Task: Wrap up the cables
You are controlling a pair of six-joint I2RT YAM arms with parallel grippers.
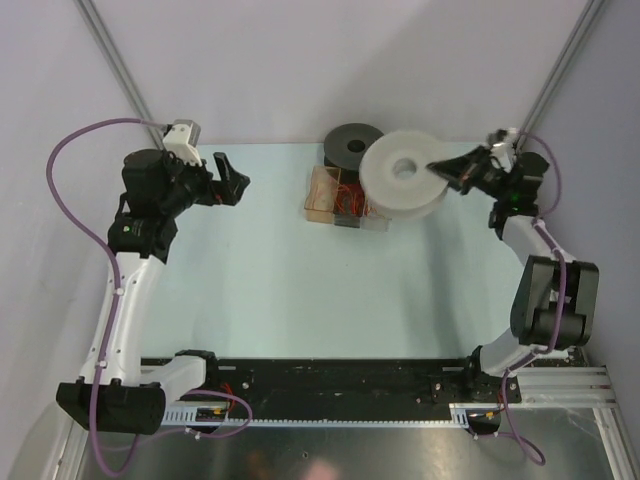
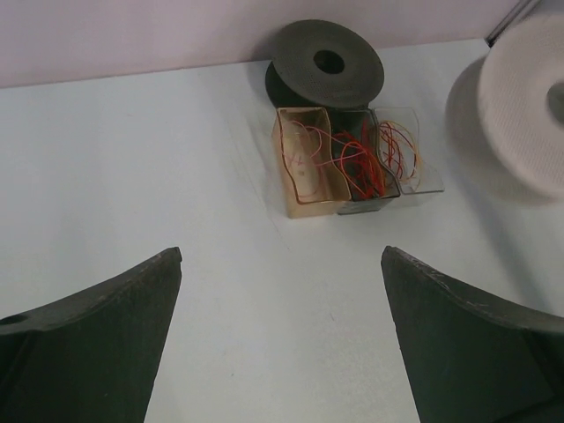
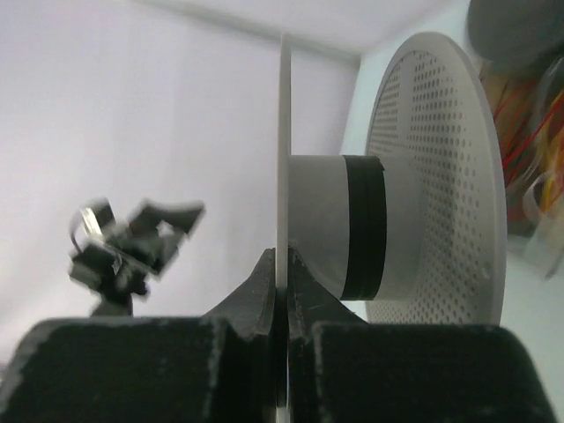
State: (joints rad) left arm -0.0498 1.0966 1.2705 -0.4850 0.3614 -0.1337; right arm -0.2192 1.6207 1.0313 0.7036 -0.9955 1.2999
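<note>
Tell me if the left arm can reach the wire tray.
Probably yes: the left gripper is open and empty, with bare table between it and the tray; the right gripper holds the white spool off to one side.

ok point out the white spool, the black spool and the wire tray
white spool (image 1: 392,195): top external view, upper flange face
black spool (image 2: 295,63): left wrist view, top flange beside the hole
wire tray (image 2: 315,210): left wrist view, front wall of tan compartment

Pale lilac walls (image 1: 300,60) are enclosing a light blue-green table (image 1: 290,300); two grey metal struts (image 1: 113,60) are rising from its far corners, and soft, even light is falling across the surface.
</note>
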